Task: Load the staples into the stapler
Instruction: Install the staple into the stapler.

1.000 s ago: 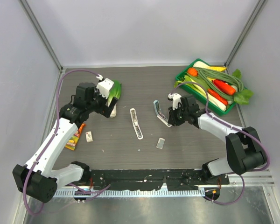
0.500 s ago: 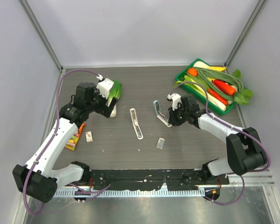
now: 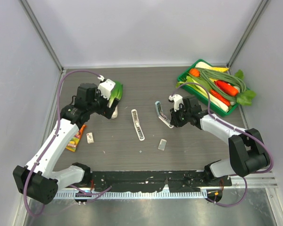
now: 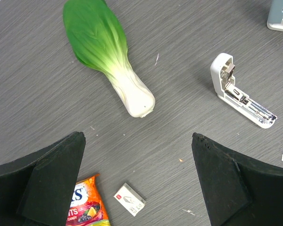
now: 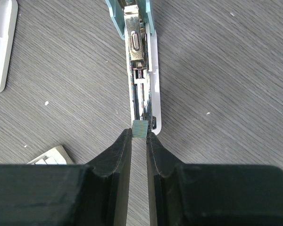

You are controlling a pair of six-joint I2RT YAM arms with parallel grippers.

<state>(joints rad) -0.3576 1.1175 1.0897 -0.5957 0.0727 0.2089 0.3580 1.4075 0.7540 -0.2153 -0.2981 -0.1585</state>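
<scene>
The stapler (image 3: 137,125) lies open on the table, white with a silvery channel; it also shows in the left wrist view (image 4: 240,94) and as a white edge in the right wrist view (image 5: 0,42). The staples box (image 3: 90,137) (image 4: 130,199) lies flat beside a candy bag. My left gripper (image 3: 104,107) (image 4: 137,141) hangs open above the table between the bok choy and the box, touching nothing. My right gripper (image 3: 171,121) (image 5: 139,134) is shut on a small blue-green block (image 5: 139,128) at the near end of a second open stapler (image 3: 162,114) (image 5: 140,70), white with a pale blue lid.
A toy bok choy (image 3: 115,94) (image 4: 104,56) lies under the left wrist. An orange candy bag (image 3: 75,139) (image 4: 85,207) sits at the left. A small whitish flat piece (image 3: 162,144) (image 5: 47,155) lies near the front. A green tray (image 3: 185,75) of toy vegetables stands back right.
</scene>
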